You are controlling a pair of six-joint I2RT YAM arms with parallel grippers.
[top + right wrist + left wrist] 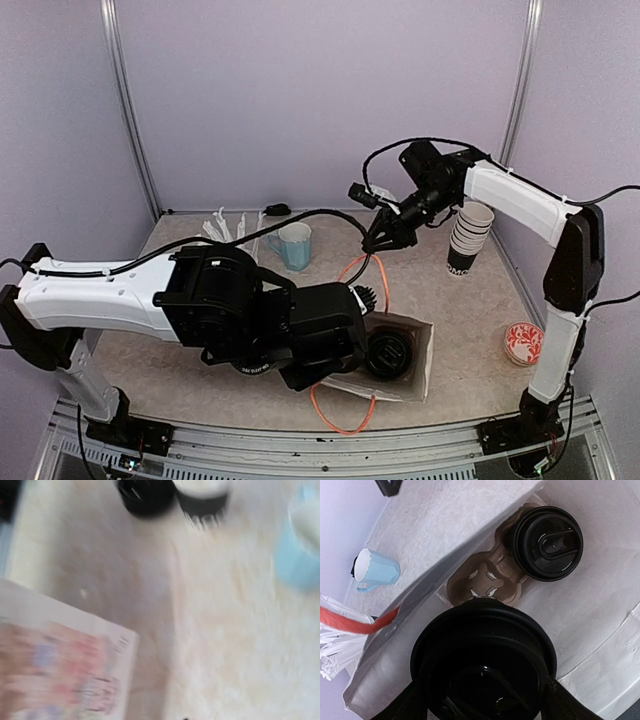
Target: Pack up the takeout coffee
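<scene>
A lidded coffee cup [482, 650] is clamped in the left gripper [485, 705] over the open bag [395, 655], near the carrier's [485, 580] free slot beside the second cup [547, 542] already seated there, presumably for a straight lowering; the raised right gripper [383, 237] is nearly closed.

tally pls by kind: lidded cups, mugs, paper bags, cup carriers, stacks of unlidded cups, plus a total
lidded black cup: 2
light blue mug: 1
white paper bag: 1
cardboard cup carrier: 1
stack of paper cups: 1
total: 6
</scene>
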